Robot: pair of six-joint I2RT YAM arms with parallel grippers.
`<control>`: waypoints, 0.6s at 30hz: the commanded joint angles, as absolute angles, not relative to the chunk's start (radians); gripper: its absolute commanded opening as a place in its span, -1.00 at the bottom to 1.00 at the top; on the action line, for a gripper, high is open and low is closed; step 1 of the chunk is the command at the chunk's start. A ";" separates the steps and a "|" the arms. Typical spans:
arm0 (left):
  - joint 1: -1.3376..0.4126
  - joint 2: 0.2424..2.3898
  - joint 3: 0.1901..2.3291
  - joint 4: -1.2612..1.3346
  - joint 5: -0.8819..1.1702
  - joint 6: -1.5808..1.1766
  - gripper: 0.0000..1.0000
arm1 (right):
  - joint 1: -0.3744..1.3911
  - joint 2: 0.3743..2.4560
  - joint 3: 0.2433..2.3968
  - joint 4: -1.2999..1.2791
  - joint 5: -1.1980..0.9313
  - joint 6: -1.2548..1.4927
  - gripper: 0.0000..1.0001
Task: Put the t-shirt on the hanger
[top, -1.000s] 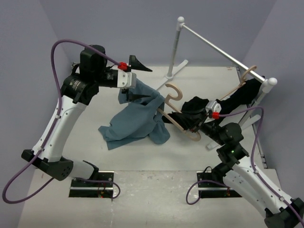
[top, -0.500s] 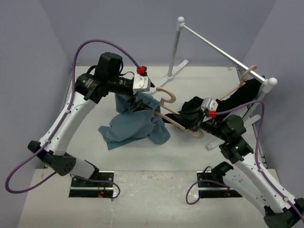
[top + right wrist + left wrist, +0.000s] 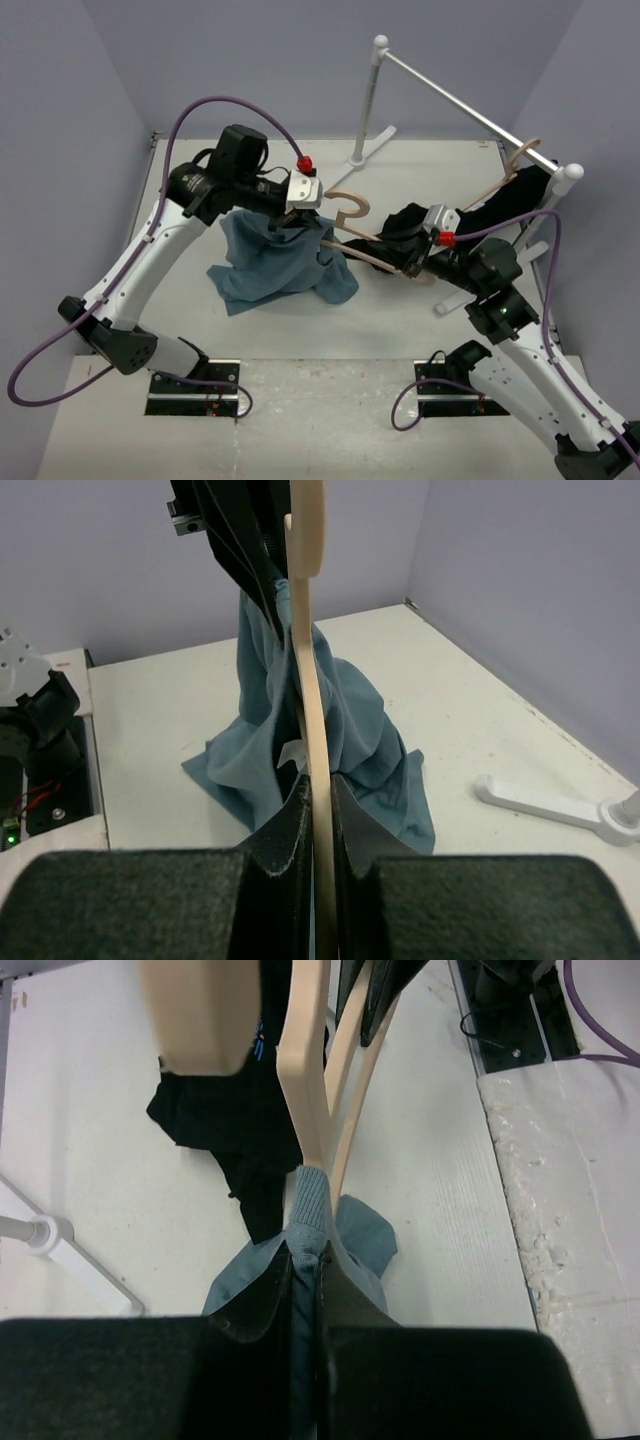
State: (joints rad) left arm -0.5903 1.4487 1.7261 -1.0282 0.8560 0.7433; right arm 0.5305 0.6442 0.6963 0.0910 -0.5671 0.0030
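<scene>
Nearest the arm bases, most of the blue t-shirt [image 3: 285, 270] lies heaped on the table [image 3: 385, 325], with only one bunch lifted. The right gripper [image 3: 318, 802] is clamped on the thin edge of the hanger [image 3: 306, 630], holding it off the table, tilted, with the hook end toward the other arm. The left gripper [image 3: 306, 1260] is closed on a fold of the tee right by the ribbed collar, which touches the hanger's arm tip (can't tell if the tip is inside the neck opening).

Risks:
- The pinch looks like a doubled layer, so the opening may be squeezed shut and the hanger arm slides outside the cloth.
- The heap's weight could drag the fold out of the fingers on a pull.
- The thin-edge hold lets the hanger twist if the cloth snags.

Far right, a twin hanger [image 3: 520, 152] with a black garment [image 3: 520, 200] hangs on the rail [image 3: 470, 112], near enough to the right arm to get bumped on a wide swing.
</scene>
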 commanded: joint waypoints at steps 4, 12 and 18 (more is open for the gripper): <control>-0.583 1.369 1.653 -0.835 0.671 0.533 -1.00 | 0.539 0.539 0.740 0.064 -0.143 0.276 0.97; -0.582 1.133 1.436 -0.603 0.407 0.217 -1.00 | 0.539 0.366 0.680 -0.067 -0.153 0.503 0.98; -0.580 0.953 1.266 -0.462 0.376 0.066 -1.00 | 0.552 0.570 0.485 0.367 -0.465 0.794 0.97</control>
